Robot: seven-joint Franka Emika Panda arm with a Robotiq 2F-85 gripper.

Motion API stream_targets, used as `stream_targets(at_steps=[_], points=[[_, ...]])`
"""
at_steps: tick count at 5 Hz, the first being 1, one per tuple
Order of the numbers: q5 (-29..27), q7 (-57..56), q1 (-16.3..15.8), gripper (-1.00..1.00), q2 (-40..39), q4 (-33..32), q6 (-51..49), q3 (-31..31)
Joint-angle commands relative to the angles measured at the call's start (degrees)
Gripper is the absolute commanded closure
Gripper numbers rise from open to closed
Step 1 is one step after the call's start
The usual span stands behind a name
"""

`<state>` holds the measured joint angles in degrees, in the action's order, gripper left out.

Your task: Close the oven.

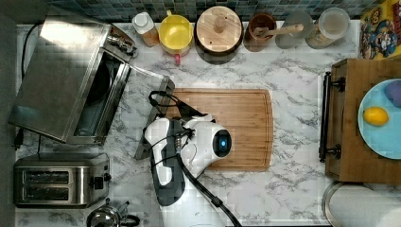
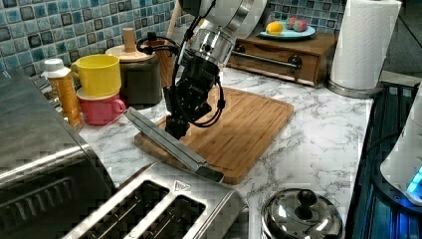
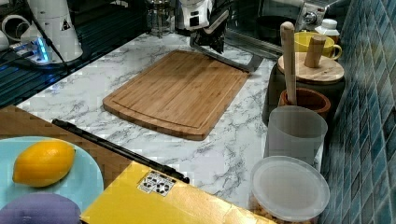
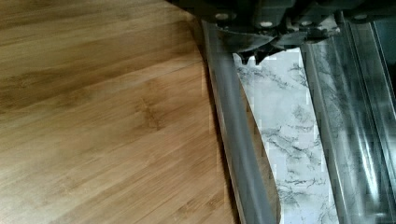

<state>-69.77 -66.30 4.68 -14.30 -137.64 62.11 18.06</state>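
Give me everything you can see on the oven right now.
The oven is a large brushed-steel box at the top view's left, above the two-slot toaster. Its glass door hangs open, dropped down, its steel bar handle over the cutting board's edge. The gripper sits at that handle. Knobs show at its far end.

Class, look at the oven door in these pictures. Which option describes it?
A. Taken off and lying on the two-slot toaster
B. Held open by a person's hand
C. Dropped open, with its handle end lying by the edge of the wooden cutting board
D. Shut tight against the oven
C: in the left view the oven door slopes down from the oven to the cutting board, with the gripper at its handle.
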Motion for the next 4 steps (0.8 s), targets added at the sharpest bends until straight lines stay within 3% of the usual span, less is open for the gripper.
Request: stream_targets(at_steps=[1,2,4], points=[[-5.8,-6.4,-5.4,1.0,5.9,12.2,0.2,7.3],[-4.5,-5.2,-5.9,1.0,7.3,13.9,-1.1,7.9],[-7.8,-7.8,-6.4,1.0,12.1,15.0,-0.3,9.8]])
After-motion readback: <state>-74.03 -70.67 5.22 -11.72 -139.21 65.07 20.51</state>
